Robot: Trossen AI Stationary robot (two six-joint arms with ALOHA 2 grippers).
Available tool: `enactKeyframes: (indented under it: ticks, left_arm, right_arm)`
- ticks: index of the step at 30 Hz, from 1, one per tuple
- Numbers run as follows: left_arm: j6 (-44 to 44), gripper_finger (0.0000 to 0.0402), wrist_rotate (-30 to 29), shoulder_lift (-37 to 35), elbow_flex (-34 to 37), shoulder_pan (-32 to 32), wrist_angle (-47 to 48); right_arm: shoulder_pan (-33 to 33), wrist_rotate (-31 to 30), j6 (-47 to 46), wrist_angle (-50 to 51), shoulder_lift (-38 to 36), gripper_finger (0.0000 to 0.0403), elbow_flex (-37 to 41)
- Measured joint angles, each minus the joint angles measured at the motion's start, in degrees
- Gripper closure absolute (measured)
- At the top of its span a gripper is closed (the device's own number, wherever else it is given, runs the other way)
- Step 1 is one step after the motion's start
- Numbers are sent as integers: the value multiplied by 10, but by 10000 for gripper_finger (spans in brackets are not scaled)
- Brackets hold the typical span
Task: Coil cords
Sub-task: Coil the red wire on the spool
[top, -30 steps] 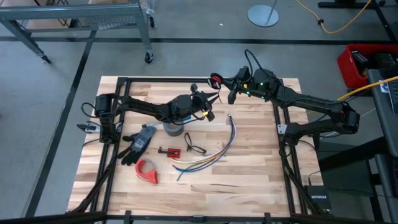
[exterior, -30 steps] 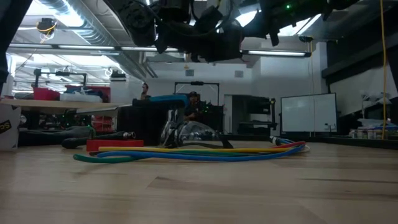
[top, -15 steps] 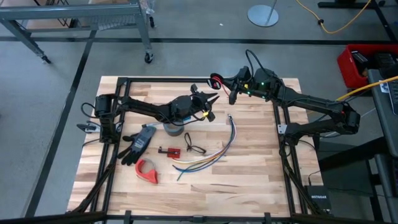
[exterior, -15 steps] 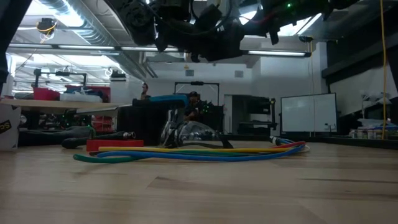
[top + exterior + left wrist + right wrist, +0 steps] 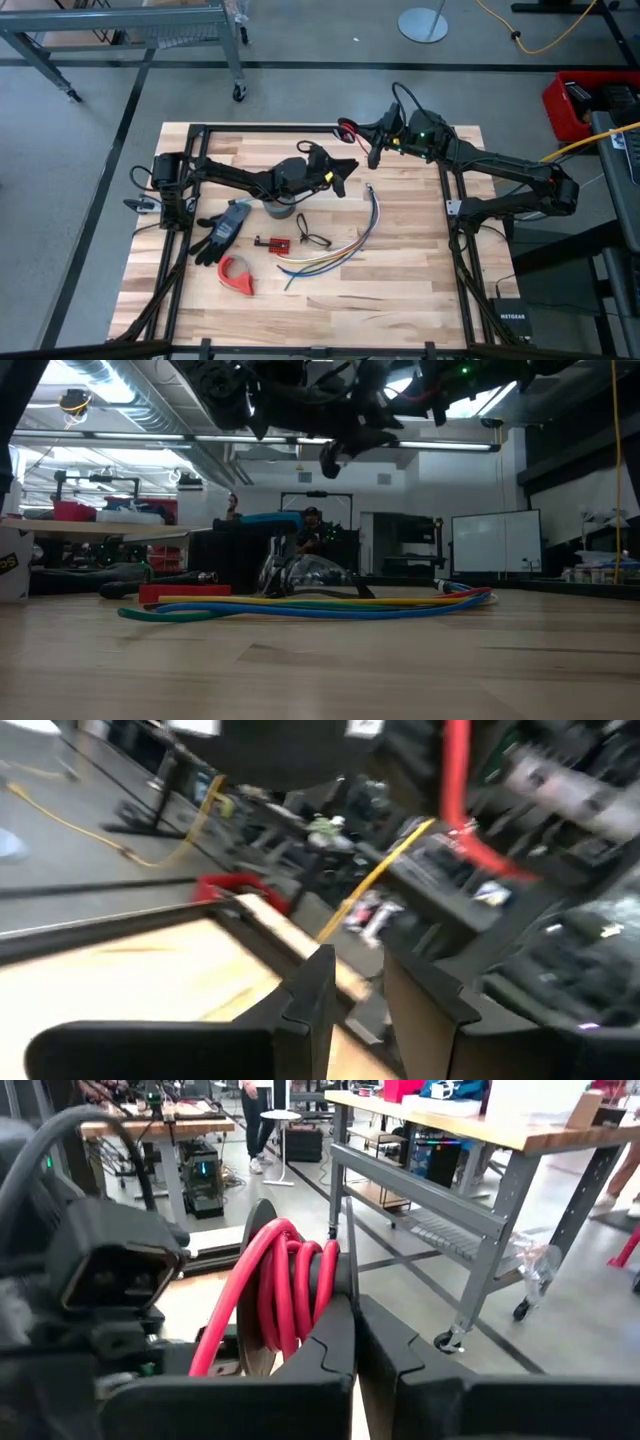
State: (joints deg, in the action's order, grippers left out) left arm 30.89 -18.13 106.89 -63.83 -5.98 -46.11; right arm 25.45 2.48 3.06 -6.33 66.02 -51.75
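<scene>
High view: right gripper [image 5: 352,129] clamps the red coil [image 5: 346,127] above the table's far edge (coiling looks nearly done), while left gripper [image 5: 338,172], fingers slightly parted and holding nothing, hovers just beside it.

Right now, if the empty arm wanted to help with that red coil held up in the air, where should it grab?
Probably the free side of the red coil, opposite where the right gripper pinches the rim of its spool. The left gripper is close beside it, so closing across all the bunched strands together seems best.
</scene>
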Motion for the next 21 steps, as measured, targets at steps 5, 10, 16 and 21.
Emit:
enactKeyframes:
  ticks: [5, 10, 16, 21]
  left_arm:
    - [35, 320, 17, 0, 0, 4, -37]
    - [71, 320, 18, -1, 0, 5, -73]
    - [92, 320, 17, -1, 0, 3, -103]
    - [78, 320, 17, -1, 0, 4, -117]
  right_arm:
    - [0, 1, 37, 1, 0, 402, 0]
    - [0, 35, 46, -3, 0, 402, 0]
    - [0, 56, 47, -30, 1, 402, 1]
    - [0, 67, 41, -63, 2, 402, 1]
